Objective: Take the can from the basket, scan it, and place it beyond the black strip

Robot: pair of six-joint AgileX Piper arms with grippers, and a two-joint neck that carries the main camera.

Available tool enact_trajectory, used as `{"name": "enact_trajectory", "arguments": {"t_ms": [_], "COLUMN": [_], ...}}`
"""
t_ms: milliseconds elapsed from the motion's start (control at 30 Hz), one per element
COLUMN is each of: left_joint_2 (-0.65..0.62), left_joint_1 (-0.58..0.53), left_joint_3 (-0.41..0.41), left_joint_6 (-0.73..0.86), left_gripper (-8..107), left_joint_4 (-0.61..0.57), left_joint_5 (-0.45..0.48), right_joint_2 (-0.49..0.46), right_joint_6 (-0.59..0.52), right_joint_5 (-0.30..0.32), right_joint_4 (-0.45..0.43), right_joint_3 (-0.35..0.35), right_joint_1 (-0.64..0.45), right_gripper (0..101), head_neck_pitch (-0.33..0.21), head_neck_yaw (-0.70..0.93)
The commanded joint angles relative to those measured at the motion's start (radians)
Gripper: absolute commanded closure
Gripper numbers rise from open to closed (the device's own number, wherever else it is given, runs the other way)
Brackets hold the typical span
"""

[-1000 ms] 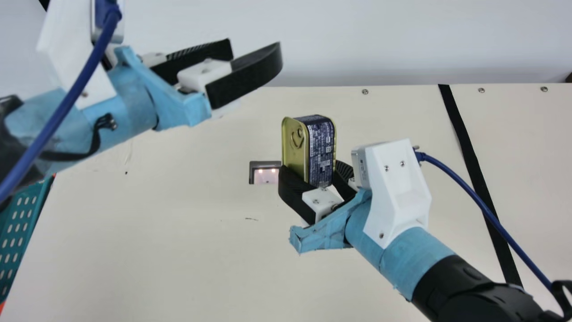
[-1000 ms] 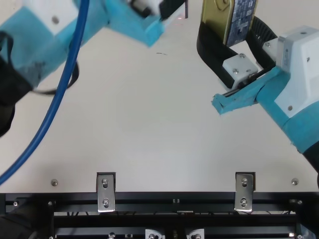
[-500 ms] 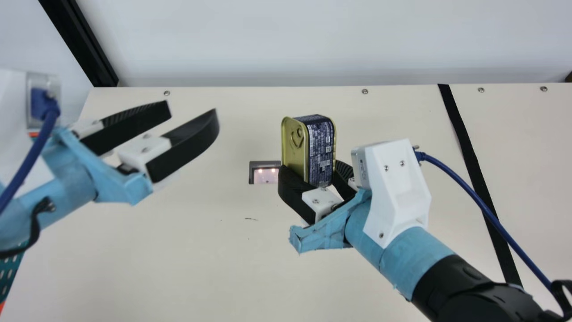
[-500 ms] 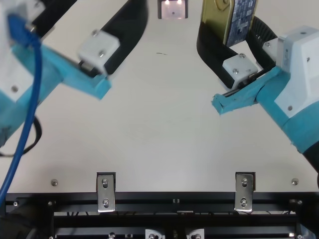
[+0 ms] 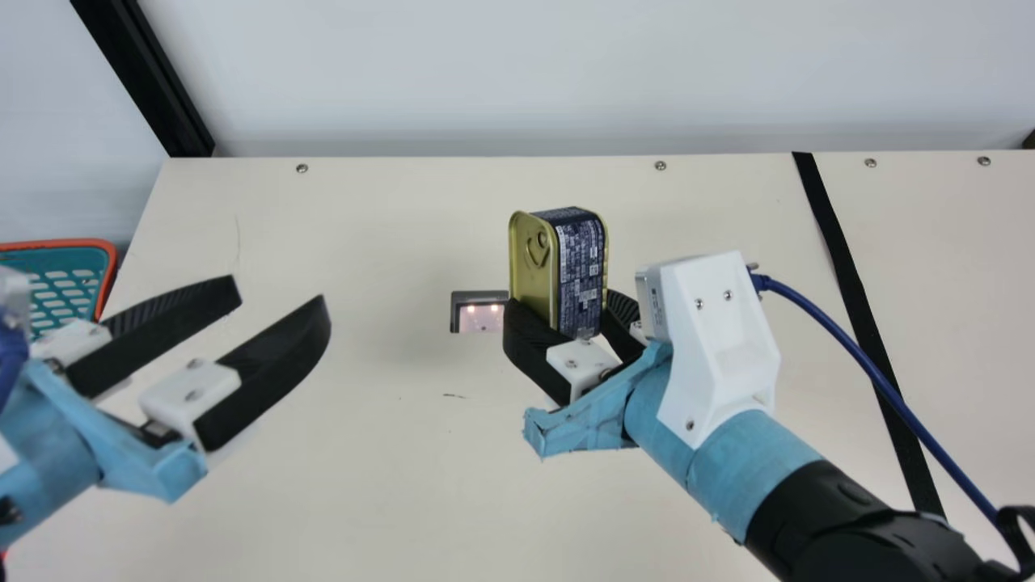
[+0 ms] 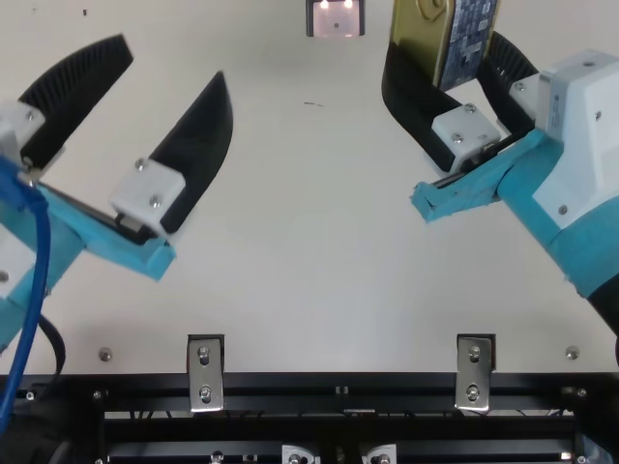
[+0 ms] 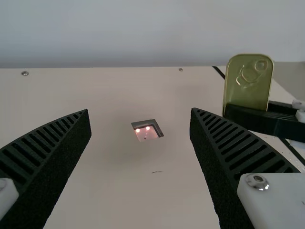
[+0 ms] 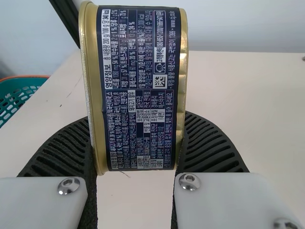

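Main view has the gold-and-navy metal can (image 5: pixel 556 271) held up near the dark-framed scanner (image 5: pixel 481 318), clasped only low by the right black ribbed fingers (image 5: pixel 530 347), so a brisk turn might tilt it loose, while the left black ribbed fingers (image 5: pixel 271 368) gape wide.

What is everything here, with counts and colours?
Can: one, gold and navy, in right gripper
Basket: one, teal, orange-rimmed, main view's left edge
Table: one, cream, beneath the arms
Black strip: one, black, table's right side
Scanner window: one, dark-framed, in the table
Brackets: two, silver, table's near edge
Screws: several, silver, along table edges
Post: one, black, back left corner
Arms: two, blue-white-black, either side
Cables: two, blue, along arms
Right gripper: one, black, around can
Left gripper: one, black, open
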Motion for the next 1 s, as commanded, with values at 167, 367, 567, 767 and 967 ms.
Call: {"name": "enact_trajectory", "arguments": {"t_ms": [167,367,567,767,967], "left_joint_2": [0.000,0.000,0.000,0.000,0.000], "left_joint_1": [0.000,0.000,0.000,0.000,0.000], "left_joint_3": [0.000,0.000,0.000,0.000,0.000], "left_joint_6": [-0.002,-0.002,-0.002,-0.002,-0.002], "left_gripper": [9,9,9,9,9], "left_joint_4": [0.007,0.007,0.007,0.007,0.007], "left_joint_5": [0.000,0.000,0.000,0.000,0.000], "right_joint_2": [0.000,0.000,0.000,0.000,0.000], "right_joint_6": [0.000,0.000,0.000,0.000,0.000], "right_joint_5": [0.000,0.000,0.000,0.000,0.000], "right_joint_4": [0.000,0.000,0.000,0.000,0.000], "right_joint_3": [0.000,0.000,0.000,0.000,0.000], "right_joint_1": [0.000,0.000,0.000,0.000,0.000], "right_gripper": [101,101,101,101,101], "head_neck_pitch": [-0.010,-0.009,-0.007,-0.006,-0.011], "head_neck_yaw": [0.000,-0.004,-0.047,-0.139,-0.254]}}
